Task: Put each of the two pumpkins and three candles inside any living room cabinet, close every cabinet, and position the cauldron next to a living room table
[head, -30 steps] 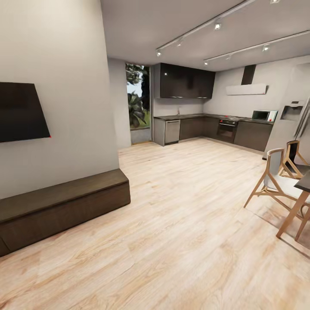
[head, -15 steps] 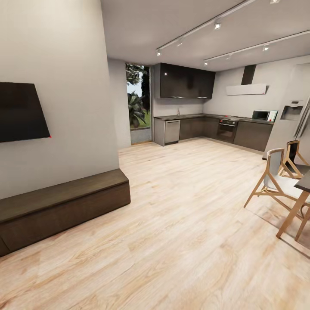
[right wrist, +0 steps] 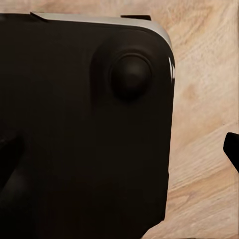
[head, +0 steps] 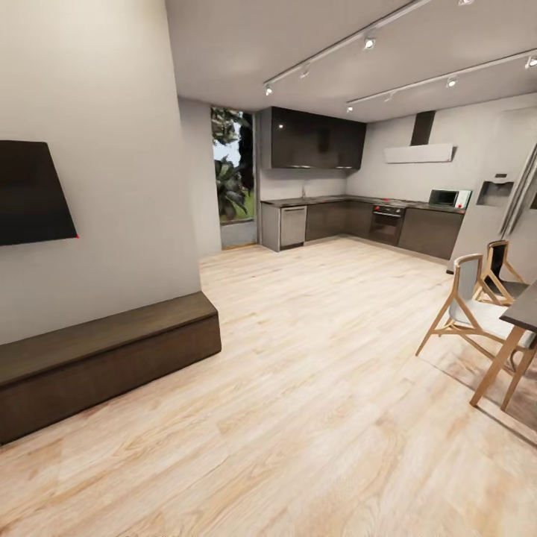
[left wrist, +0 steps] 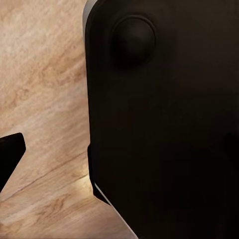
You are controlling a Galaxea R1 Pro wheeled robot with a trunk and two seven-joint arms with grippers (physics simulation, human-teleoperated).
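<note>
Cabinet (head: 104, 365) stands against the wall at the left edge of the wood floor (head: 313, 388), fronts flush and closed. Pumpkins, candles and cauldron remain to be found; judged progress: transit phase, no item stowed. Hand state: cannot tell for either arm.

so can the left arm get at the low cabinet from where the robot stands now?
Probably not. In the head view the cabinet sits closed along the wall at the left, with a stretch of bare wood floor between it and the camera. The base would likely have to roll closer first.
</note>
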